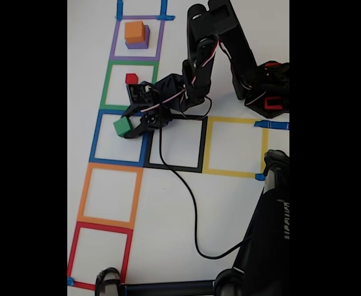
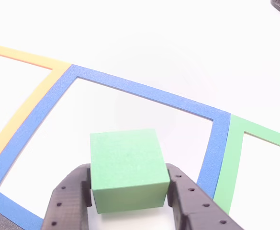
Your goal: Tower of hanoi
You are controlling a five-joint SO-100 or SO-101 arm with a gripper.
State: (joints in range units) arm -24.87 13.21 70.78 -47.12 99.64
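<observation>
A green cube (image 1: pixel 122 126) sits between the jaws of my gripper (image 1: pixel 127 128) just above the middle of the blue square (image 1: pixel 95 145). In the other view the two black fingers (image 2: pixel 68 201) press on both sides of the green cube (image 2: pixel 128 167), inside the blue square (image 2: pixel 140 88); my gripper (image 2: pixel 128 178) is shut on it. I cannot tell whether the cube touches the table. An orange cube (image 1: pixel 134 30) is stacked on a purple cube (image 1: pixel 138 44) in the purple square (image 1: pixel 113 46). A small red cube (image 1: pixel 131 78) lies in the green square (image 1: pixel 108 83).
Below the blue square come an orange square (image 1: pixel 84 191) and a red square (image 1: pixel 74 253); to its right lie a black square (image 1: pixel 203 145) and a yellow one (image 1: pixel 263 148). A black cable (image 1: pixel 189 197) crosses the table. A dark stand (image 1: pixel 269 234) occupies the lower right.
</observation>
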